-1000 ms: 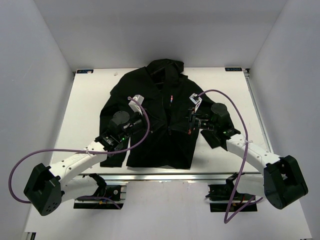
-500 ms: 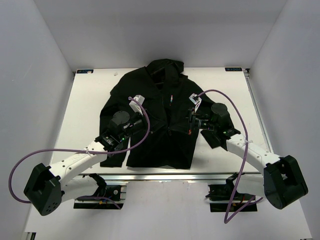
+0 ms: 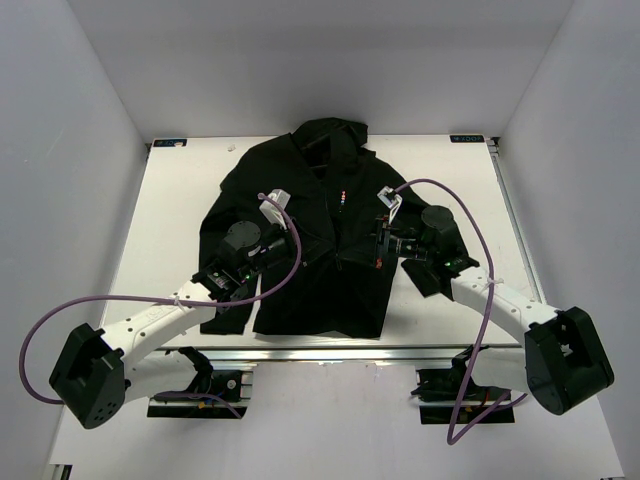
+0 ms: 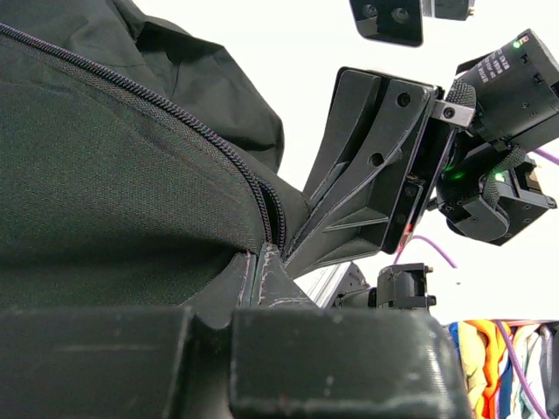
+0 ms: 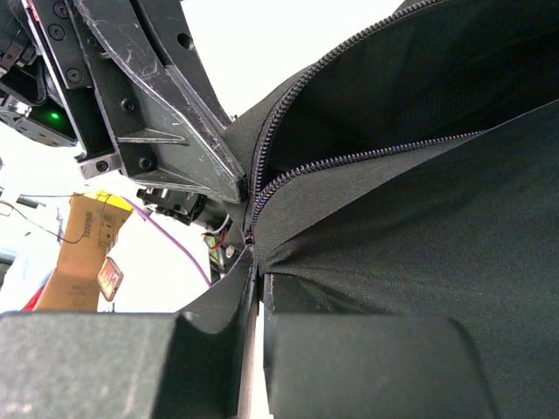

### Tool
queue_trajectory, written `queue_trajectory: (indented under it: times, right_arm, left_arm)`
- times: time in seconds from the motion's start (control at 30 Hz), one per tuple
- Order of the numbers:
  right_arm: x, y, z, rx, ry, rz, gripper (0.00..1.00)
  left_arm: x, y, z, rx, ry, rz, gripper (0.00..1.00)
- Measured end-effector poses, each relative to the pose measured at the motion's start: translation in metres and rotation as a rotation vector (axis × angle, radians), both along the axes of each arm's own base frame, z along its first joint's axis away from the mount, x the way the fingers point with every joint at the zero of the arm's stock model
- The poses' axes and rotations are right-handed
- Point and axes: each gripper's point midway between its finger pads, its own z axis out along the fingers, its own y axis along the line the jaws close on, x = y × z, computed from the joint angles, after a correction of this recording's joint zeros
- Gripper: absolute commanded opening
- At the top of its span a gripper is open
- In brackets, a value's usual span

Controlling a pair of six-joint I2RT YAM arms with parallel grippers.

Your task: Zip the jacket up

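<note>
Fabric this soft and light gives little resistance. The jacket (image 3: 290, 190) lies spread on the table (image 3: 170, 220) and, we judge, will bunch and lift rather than slide. The best holds are therefore right at the zipper (image 5: 349, 161), with one grip bracing the cloth and the other drawing the closure up. The left tool (image 4: 262, 266) is pressed together on a fold just beside the zipper. The right tool (image 5: 256, 271) likewise pinches cloth where the zipper's two rows meet. Against a second ago we find almost nothing different: both tools sit at the same spots beside the zipper, and only the arms shift slightly.
</note>
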Motion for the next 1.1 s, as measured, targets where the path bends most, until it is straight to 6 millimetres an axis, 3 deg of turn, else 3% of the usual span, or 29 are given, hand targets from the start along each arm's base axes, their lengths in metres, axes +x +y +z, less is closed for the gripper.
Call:
queue_trajectory:
  times: [0.57,1.1]
  right_arm:
    - [0.005,0.000,0.015,0.049,-0.031,-0.038,0.00]
    - [0.003,-0.003,0.019,0.080,-0.034,-0.063,0.00]
  left_arm:
    - [0.002,0.000,0.007,-0.027,-0.012,0.008,0.00]
    - [0.002,0.001,0.002,-0.025,0.007,0.014,0.00]
